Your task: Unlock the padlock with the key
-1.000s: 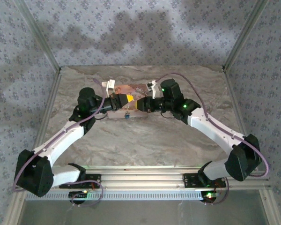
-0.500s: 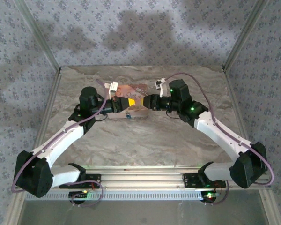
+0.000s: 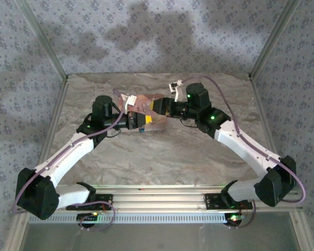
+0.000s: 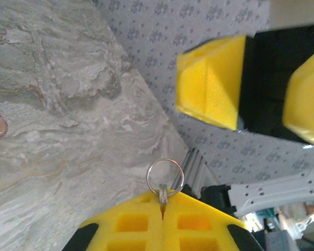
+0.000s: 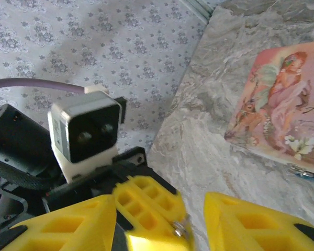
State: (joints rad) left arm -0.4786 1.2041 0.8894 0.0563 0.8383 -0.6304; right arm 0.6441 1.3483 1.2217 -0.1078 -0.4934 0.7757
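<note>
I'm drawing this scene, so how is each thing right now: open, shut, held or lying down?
Left end effector: shut on the key.
Key: pinched, ring sticking out.
Right end effector: open, holding nothing.
Padlock: lying beside the box, too small to tell if locked.
Box: lying flat, picture up.

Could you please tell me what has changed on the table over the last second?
The right gripper has risen and opened wider, so its jaws now flank the left gripper's tip. The left gripper moved a little down and toward the near side. Unchanged: the left gripper is shut on the key, and the padlock lies by the pink box's near edge.
</note>
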